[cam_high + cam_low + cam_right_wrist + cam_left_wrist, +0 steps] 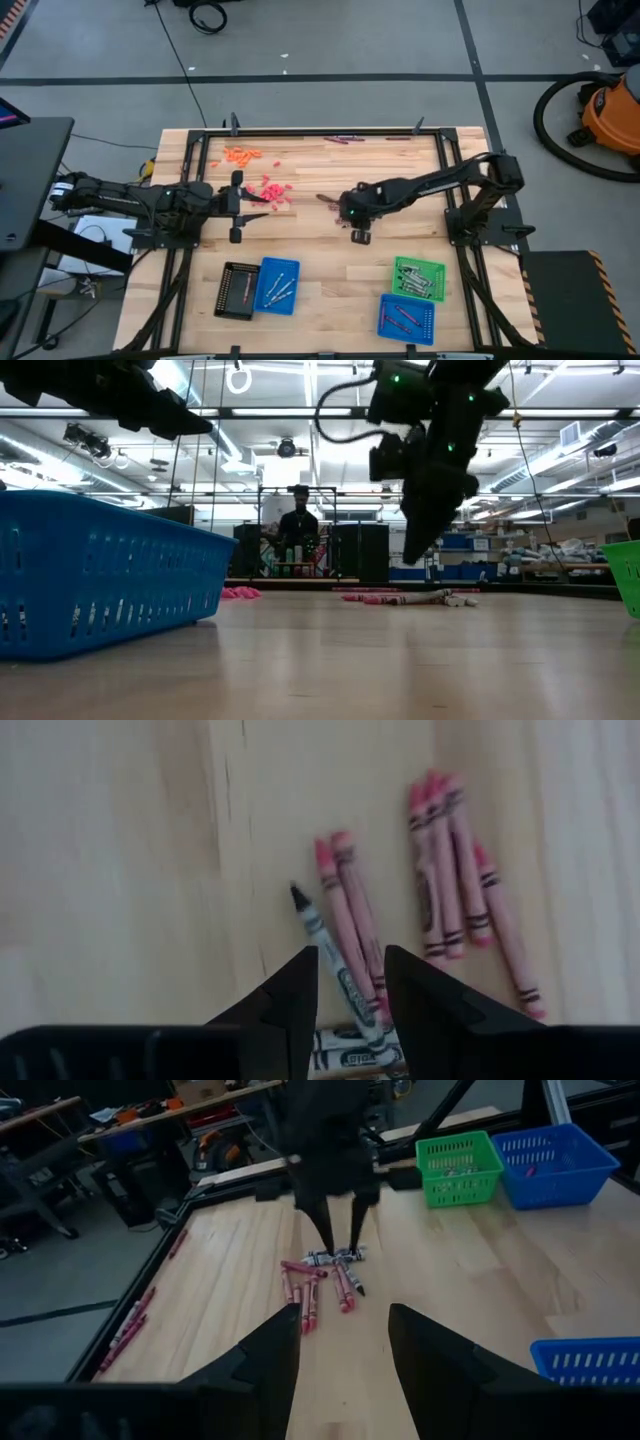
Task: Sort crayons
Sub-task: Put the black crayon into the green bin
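On the table (pixel 330 255) we're partway: trays hold some crayons, but the pink and silver-grey ones under the right gripper and purple strays (pixel 340 139) remain loose. Right gripper (pixel 350 982) straddles a silver-grey crayon (pixel 335 966), jaws parted, not clenched yet. Left gripper (pixel 342 1342) hovers released, empty.

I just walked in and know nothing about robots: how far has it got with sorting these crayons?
Partly done. Some crayons already lie in the blue tray, the black tray, the green tray and a second blue tray. Right now the right hand hangs open over a silver-grey crayon. Left: the pink and silver-grey ones under the right hand and dark ones at the far edge.
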